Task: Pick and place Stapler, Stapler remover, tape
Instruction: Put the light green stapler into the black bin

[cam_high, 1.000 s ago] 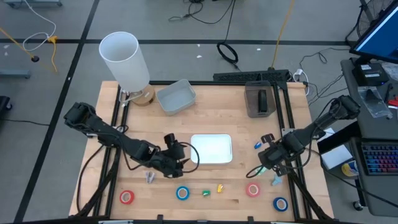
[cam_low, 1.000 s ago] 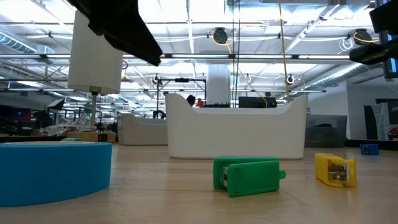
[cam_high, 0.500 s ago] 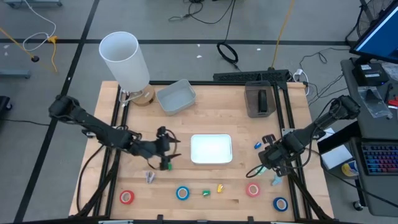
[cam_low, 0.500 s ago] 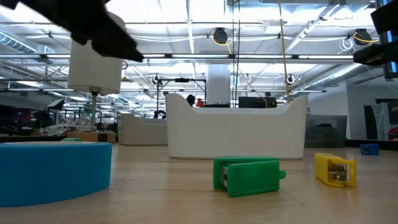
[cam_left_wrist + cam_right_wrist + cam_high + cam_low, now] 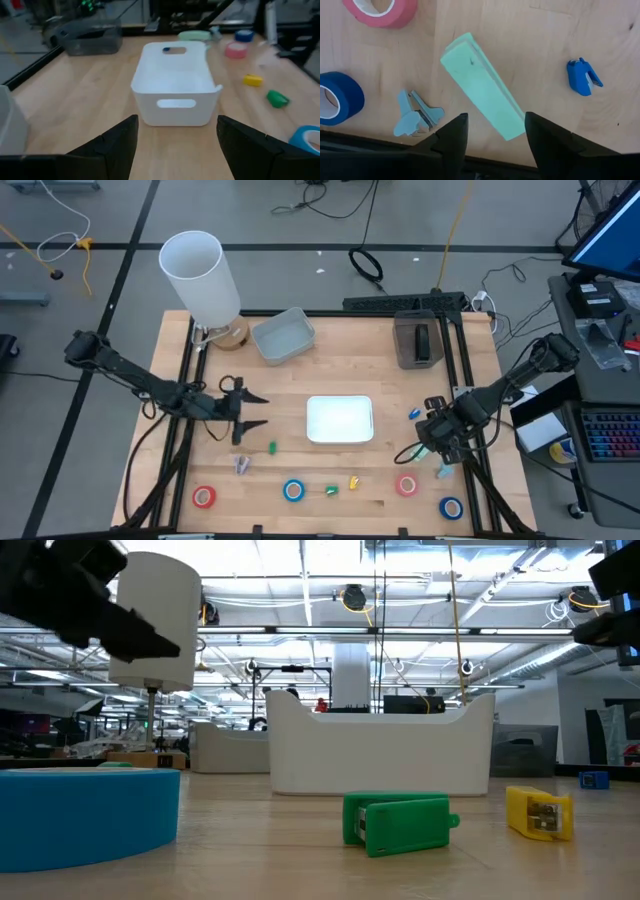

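High: left claw (image 5: 250, 411) spread wide, empty, beside white bin (image 5: 340, 420). Tape rolls along bench front edge.
Right wrist: right claw (image 5: 492, 131) parted over mint stapler (image 5: 484, 93); rigid, smooth, probably weighty; grip across narrow sides mid-length.

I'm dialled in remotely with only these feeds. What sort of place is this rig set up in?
Most likely a robotics lab or workshop in a large industrial hall. The low view shows a high ceiling with exposed trusses and more benches behind. From above, the wooden table stands on a concrete floor with loose cables, a monitor beside it.
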You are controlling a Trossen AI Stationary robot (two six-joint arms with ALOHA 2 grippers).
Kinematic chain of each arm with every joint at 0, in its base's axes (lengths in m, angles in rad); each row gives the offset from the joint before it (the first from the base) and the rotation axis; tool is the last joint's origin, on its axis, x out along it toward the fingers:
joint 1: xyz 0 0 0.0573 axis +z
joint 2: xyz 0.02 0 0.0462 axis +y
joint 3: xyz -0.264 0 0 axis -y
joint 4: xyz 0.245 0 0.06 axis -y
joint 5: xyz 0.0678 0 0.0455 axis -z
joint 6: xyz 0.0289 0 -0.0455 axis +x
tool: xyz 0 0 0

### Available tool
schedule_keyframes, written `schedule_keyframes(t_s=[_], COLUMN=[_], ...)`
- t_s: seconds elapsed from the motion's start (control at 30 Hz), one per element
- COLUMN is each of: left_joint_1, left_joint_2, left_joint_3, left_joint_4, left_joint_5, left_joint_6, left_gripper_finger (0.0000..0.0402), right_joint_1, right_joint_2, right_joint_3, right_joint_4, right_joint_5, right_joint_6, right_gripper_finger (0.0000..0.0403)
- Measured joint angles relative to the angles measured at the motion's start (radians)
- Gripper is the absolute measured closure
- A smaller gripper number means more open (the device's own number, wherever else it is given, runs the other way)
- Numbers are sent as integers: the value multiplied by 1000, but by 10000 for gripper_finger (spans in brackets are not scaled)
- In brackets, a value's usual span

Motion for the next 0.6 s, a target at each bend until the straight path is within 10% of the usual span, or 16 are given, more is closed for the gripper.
schedule_keyframes(t_s=[0.6], left_joint_1=[266], left_joint_2=[-135], left_joint_3=[-185], left_joint_4=[106], left_joint_5=[284], left_joint_6=[26], left_gripper_finger=[133], right_joint_1=[0], right_joint_2=[0], right_joint_3=[0], right_joint_4=[-76], right_joint_5=[-26], right_joint_6=[50], right_gripper_finger=[209])
